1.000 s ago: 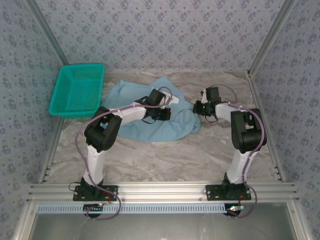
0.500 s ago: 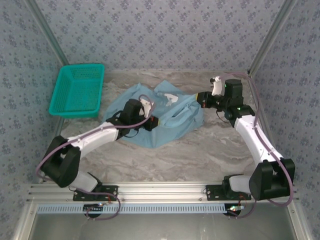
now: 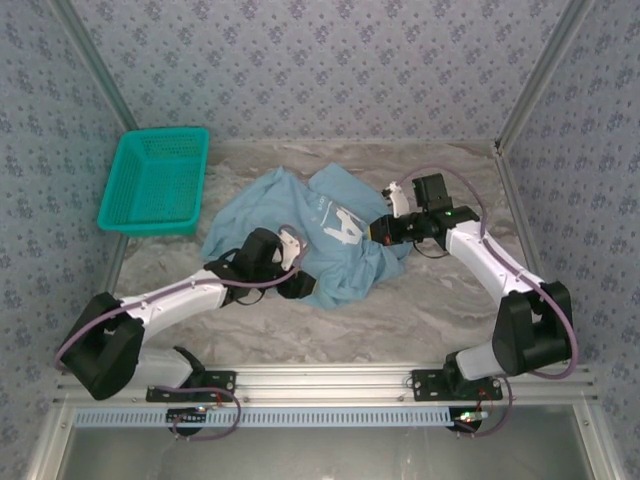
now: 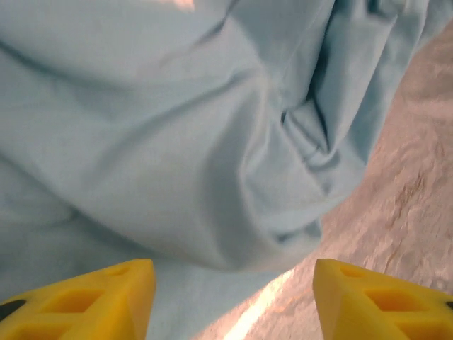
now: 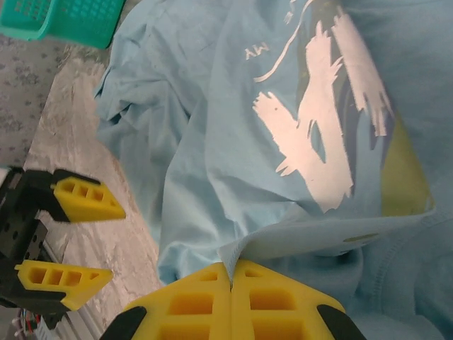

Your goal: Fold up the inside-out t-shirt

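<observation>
My left fingers (image 4: 85,297) have just let go and stand open; my right fingers (image 5: 191,304) pinch the t-shirt (image 3: 245,205), so a new left grip on it comes next.

Colours, quick rundown. The t-shirt (image 3: 300,215) is pale sky blue all over, with a white brush-stroke print (image 5: 318,134), small white lettering above it and a yellowish-green patch beside it. The fingers (image 5: 191,301) of my right jaws are bright yellow, and so are the ones on my left jaws. The basket (image 3: 155,185) is teal mesh. The desk (image 3: 430,300) is a beige-grey marble swirl, and the walls (image 3: 320,60) are grey-blue wallpaper with a tiny repeating flower motif. My left arm (image 3: 180,293) and right arm (image 3: 485,260) are white with black joints.
</observation>
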`<state>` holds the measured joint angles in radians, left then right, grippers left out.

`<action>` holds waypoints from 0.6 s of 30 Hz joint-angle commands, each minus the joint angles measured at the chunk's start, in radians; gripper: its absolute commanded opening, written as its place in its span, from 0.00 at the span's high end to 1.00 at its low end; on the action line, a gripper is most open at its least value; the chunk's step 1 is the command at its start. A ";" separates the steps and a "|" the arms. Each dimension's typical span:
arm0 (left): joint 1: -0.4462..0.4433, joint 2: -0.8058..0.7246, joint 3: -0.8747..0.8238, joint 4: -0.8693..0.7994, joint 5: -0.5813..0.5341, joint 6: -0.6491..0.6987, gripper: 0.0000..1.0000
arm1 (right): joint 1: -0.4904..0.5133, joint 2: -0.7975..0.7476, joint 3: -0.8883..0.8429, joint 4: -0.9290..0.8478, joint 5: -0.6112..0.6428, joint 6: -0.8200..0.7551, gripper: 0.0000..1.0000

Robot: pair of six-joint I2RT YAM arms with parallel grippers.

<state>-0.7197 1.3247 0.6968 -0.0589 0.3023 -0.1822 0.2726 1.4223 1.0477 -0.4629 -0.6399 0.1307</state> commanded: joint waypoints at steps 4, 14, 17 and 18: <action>-0.051 0.230 0.260 0.097 -0.020 0.161 0.35 | -0.003 -0.006 -0.001 -0.023 -0.082 -0.043 1.00; -0.071 0.496 0.510 0.142 0.168 0.153 0.50 | -0.047 -0.084 -0.050 -0.019 -0.099 -0.025 1.00; -0.070 0.524 0.534 0.160 0.205 0.132 0.67 | -0.059 -0.092 -0.057 -0.017 -0.103 -0.026 1.00; -0.068 0.531 0.544 0.157 0.226 0.130 0.74 | -0.062 -0.094 -0.056 -0.021 -0.098 -0.026 1.00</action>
<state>-0.7856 1.8427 1.1995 0.0635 0.4389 -0.0502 0.2203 1.3510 1.0000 -0.4683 -0.7109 0.1112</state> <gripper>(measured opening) 0.271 0.057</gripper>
